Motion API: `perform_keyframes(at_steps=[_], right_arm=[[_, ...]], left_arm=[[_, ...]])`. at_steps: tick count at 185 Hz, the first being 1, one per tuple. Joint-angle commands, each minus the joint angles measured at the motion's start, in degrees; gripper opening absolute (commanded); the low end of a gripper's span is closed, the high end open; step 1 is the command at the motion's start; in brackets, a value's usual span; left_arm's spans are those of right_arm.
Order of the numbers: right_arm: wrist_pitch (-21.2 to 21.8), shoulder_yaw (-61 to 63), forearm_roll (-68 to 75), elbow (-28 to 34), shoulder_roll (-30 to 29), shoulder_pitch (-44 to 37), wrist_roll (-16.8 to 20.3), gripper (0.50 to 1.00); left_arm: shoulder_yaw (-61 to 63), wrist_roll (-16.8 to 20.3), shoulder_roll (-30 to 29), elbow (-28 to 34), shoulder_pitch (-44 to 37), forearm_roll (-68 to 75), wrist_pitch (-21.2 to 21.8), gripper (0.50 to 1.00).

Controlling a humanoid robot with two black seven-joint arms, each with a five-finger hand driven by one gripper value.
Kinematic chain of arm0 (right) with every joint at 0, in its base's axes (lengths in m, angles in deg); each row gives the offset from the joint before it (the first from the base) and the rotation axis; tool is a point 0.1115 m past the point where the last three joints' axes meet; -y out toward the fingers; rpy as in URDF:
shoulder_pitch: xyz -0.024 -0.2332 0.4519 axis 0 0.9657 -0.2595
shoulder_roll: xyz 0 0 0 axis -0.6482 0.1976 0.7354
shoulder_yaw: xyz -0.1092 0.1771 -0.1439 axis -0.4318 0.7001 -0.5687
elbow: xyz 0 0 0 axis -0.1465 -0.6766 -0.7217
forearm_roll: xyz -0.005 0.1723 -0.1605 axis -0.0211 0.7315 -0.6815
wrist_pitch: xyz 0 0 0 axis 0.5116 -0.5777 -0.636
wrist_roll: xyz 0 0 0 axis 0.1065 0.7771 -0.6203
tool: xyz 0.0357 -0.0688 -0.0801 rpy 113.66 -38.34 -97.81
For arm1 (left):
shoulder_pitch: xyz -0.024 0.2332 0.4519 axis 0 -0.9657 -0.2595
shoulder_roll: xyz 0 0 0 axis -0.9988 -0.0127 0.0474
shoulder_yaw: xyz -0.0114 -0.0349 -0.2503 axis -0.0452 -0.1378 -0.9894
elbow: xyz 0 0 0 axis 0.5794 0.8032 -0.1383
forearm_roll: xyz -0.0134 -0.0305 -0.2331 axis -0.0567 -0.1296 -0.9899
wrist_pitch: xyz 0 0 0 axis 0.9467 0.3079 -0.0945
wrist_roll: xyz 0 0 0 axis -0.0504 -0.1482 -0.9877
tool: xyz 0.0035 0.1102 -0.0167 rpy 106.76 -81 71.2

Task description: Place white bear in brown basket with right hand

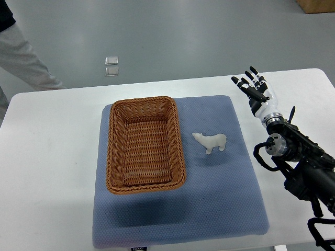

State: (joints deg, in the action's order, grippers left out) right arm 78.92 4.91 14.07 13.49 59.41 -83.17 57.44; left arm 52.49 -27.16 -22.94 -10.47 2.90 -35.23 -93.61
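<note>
A small white bear stands on the blue mat, just right of the brown wicker basket. The basket holds nothing that I can see. My right hand hovers over the white table to the upper right of the bear, well apart from it, its fingers spread and holding nothing. Its black arm comes in from the lower right edge. My left arm does not show.
The white table carries the mat. A person's light trouser leg stands at the top left beyond the table. A brown box corner sits at the top right on the floor.
</note>
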Motion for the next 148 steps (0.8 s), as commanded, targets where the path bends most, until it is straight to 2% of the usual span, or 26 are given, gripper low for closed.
perform_keyframes(at_steps=[1, 148], right_arm=[[0.00, 0.00, 0.00, -0.08, 0.00, 0.00, 0.00, 0.921], [0.09, -0.09, 0.00, -0.35, 0.09, -0.35, 0.00, 0.921]], left_arm=[[0.00, 0.00, 0.00, 0.00, 0.00, 0.00, 0.00, 1.000], [-0.26, 0.00, 0.00, 0.00, -0.09, 0.00, 0.70, 1.000]])
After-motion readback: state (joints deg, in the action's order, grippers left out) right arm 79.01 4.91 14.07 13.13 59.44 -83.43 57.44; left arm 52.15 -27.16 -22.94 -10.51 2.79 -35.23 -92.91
